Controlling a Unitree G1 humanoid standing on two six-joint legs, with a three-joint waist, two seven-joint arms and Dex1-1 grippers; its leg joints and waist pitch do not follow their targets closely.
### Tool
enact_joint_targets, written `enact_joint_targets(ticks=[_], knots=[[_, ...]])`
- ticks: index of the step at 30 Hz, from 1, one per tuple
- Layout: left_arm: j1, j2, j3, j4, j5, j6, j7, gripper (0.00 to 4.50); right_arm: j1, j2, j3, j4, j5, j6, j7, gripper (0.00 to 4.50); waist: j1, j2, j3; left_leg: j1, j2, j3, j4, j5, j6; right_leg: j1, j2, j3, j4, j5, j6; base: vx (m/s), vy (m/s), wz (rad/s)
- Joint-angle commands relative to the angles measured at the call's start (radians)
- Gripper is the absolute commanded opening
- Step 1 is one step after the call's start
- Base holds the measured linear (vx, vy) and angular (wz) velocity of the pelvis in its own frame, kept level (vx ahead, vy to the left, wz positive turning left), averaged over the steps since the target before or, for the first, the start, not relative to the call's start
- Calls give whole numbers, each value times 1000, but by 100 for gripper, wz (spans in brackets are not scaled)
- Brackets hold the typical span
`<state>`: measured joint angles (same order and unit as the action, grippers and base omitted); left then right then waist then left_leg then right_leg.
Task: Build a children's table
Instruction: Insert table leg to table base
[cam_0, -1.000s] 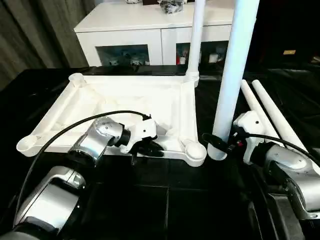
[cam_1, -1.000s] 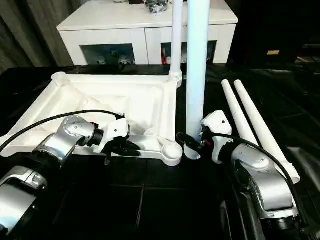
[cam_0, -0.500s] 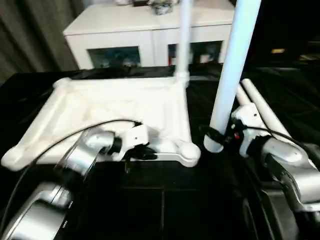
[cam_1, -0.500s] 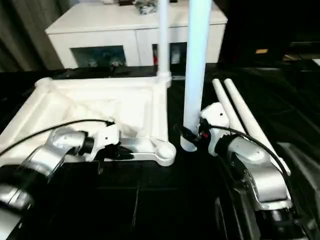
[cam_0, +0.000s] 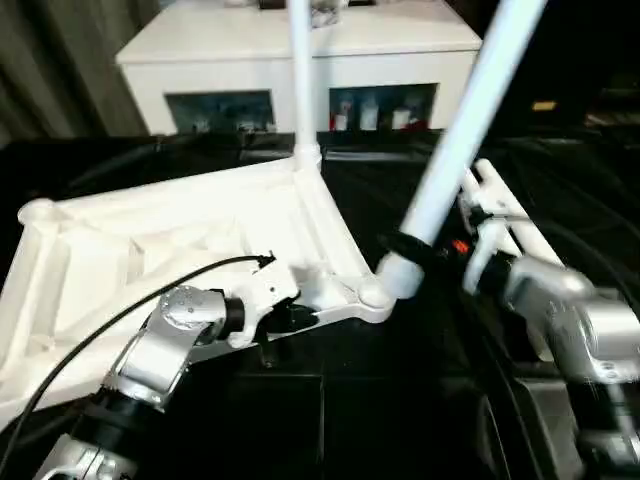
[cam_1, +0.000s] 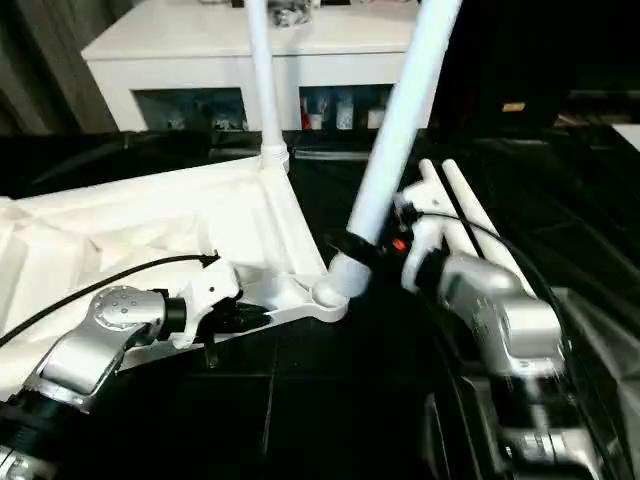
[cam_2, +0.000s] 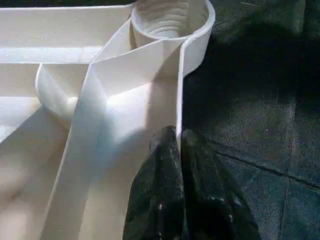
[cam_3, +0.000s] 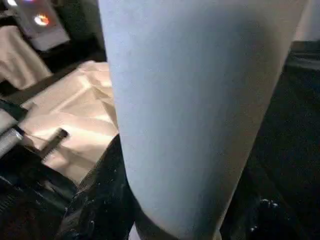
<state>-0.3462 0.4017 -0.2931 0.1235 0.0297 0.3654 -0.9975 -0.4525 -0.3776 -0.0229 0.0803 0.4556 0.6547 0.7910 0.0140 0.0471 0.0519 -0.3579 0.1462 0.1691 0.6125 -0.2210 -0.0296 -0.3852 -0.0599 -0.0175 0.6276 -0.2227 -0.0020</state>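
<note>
The upside-down tabletop (cam_0: 170, 250) sits across the left and middle of the frame, one leg (cam_0: 300, 80) already standing in its far corner. The left gripper (cam_2: 177, 150) has its fingers pinched together on the thin near rim. The right gripper (cam_0: 405, 248) is clamped around a second leg (cam_0: 470, 115), which leans hard to the upper right, its base just short of the near corner socket (cam_0: 372, 292). Two spare legs (cam_1: 455, 205) lie at right. Big risk imo: at that tilt the leg probably jams or skids off the socket, and the push could tug the rim out of the pinch.

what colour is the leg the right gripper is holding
White; the leg in the right gripper shows best in the left eye view.
</note>
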Motion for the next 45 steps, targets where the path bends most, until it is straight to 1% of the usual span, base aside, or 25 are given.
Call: enact_joint_targets(ticks=[1,3,4,6,7,8,9,10,13,16,19,22,23,29,30,33,34,37,38,39,41,42,43,44,45], knots=[[22,6,-32,26,26,32,15,4,-26,-9,36,42,-19,-17,35,186,11,-24,-58,0,75,-25,-75,-51,85,40,-84,39,-70,-17,-289,0,0,0],[16,12,-43,24,34,28,9,4,-43,-6,55,77,-26,-25,54,186,14,-25,-57,1,75,-24,-75,-54,86,39,-85,39,-70,-7,-297,0,0,0],[13,11,-46,25,39,25,11,4,-52,-3,63,94,-27,-24,62,186,18,-30,-58,3,76,-23,-75,-55,85,42,-86,39,-68,-1,-300,0,0,0],[10,8,-48,27,40,25,12,4,-64,-3,82,124,-41,-34,75,186,22,-31,-58,3,76,-22,-74,-48,84,42,-86,39,-67,8,-303,0,0,0],[8,7,-52,27,41,26,16,4,-72,-6,97,142,-56,-40,82,186,22,-39,-57,0,76,-22,-74,-53,84,44,-89,40,-66,2,-304,0,0,0],[7,7,-55,26,41,28,18,4,-77,-8,106,152,-65,-43,88,186,23,-38,-56,1,76,-22,-75,-54,81,44,-88,40,-68,-9,-300,0,0,0],[4,8,-61,23,40,34,20,4,-85,-8,111,163,-69,-44,96,186,22,-43,-54,1,77,-21,-76,-64,79,43,-88,40,-70,-33,-296,0,0,0],[4,9,-61,23,39,35,20,4,-86,-9,111,163,-68,-44,98,186,23,-39,-54,3,77,-21,-76,-74,72,41,-89,41,-71,-50,-293,0,0,0],[1,17,-65,26,37,36,12,4,-95,-13,115,174,-74,-52,111,186,22,-43,-54,6,79,-23,-79,-97,53,41,-87,41,-72,-62,-288,0,0,0],[-2,21,-66,30,38,31,10,4,-97,-19,125,181,-81,-59,118,186,23,-45,-55,5,78,-22,-78,-80,54,42,-86,42,-69,-24,-292,0,0,0],[-14,31,-66,44,42,21,2,4,-107,-33,141,201,-92,-63,147,186,22,-46,-56,5,77,-21,-77,-81,58,43,-86,42,-68,-13,-302,0,0,0],[-25,37,-66,56,43,16,-3,4,-109,-35,146,213,-97,-61,159,186,25,-41,-56,6,78,-22,-76,-76,60,44,-86,42,-67,1,-307,0,0,0],[-29,39,-67,58,44,16,-4,4,-108,-35,147,215,-98,-61,162,186,25,-42,-56,6,78,-21,-76,-80,59,43,-86,42,-68,-1,-307,0,0,0],[-41,38,-68,70,40,14,-1,4,-90,-3,114,239,-80,-72,134,186,24,-43,-54,7,79,-23,-79,-109,43,44,-88,42,-71,-42,-306,0,0,0],[-41,38,-67,71,39,12,0,4,-80,5,106,242,-72,-73,127,186,24,-40,-54,7,78,-23,-79,-110,41,43,-88,43,-72,-46,-305,0,0,0],[-37,39,-66,71,35,11,3,4,-32,28,78,240,-58,-83,91,186,25,-41,-52,9,79,-22,-82,-133,31,41,-88,45,-76,-73,-297,0,0,0],[-36,39,-64,70,31,14,5,4,-2,36,65,232,-51,-91,81,186,26,-37,-52,9,80,-24,-84,-142,25,42,-88,44,-76,-81,-293,0,0,0],[-37,38,-62,71,29,15,8,4,41,46,51,218,-47,-106,65,186,24,-39,-52,9,79,-24,-86,-151,19,41,-86,43,-77,-81,-290,0,0,0],[-38,39,-61,72,29,15,8,4,53,51,44,213,-45,-111,58,186,25,-33,-52,11,79,-25,-86,-155,17,40,-86,44,-77,-83,-289,0,0,0],[-41,37,-59,77,29,14,11,4,79,65,24,205,-44,-127,31,186,24,-37,-51,11,79,-24,-87,-162,15,40,-86,44,-80,-91,-285,0,0,0],[-43,36,-58,81,29,12,13,4,95,75,13,198,-45,-141,19,186,25,-36,-52,11,79,-24,-88,-162,14,39,-86,44,-80,-85,-284,0,0,0],[-44,36,-58,82,29,11,14,4,106,81,8,191,-46,-152,12,186,24,-31,-51,11,80,-25,-90,-169,11,38,-85,44,-80,-83,-283,0,0,0],[-45,35,-55,84,28,10,17,4,136,96,-2,167,-49,-185,-5,186,23,-33,-51,9,79,-26,-91,-177,9,40,-85,43,-80,-90,-282,0,0,0],[-46,34,-55,85,27,9,19,4,154,103,-5,151,-48,-203,-13,186,26,-28,-49,11,80,-25,-92,-193,5,36,-87,46,-84,-112,-274,0,0,0],[-47,34,-54,87,26,8,20,4,167,107,-3,138,-55,-222,-22,186,25,-29,-49,12,80,-25,-93,-202,2,36,-86,46,-85,-122,-271,0,0,0]])
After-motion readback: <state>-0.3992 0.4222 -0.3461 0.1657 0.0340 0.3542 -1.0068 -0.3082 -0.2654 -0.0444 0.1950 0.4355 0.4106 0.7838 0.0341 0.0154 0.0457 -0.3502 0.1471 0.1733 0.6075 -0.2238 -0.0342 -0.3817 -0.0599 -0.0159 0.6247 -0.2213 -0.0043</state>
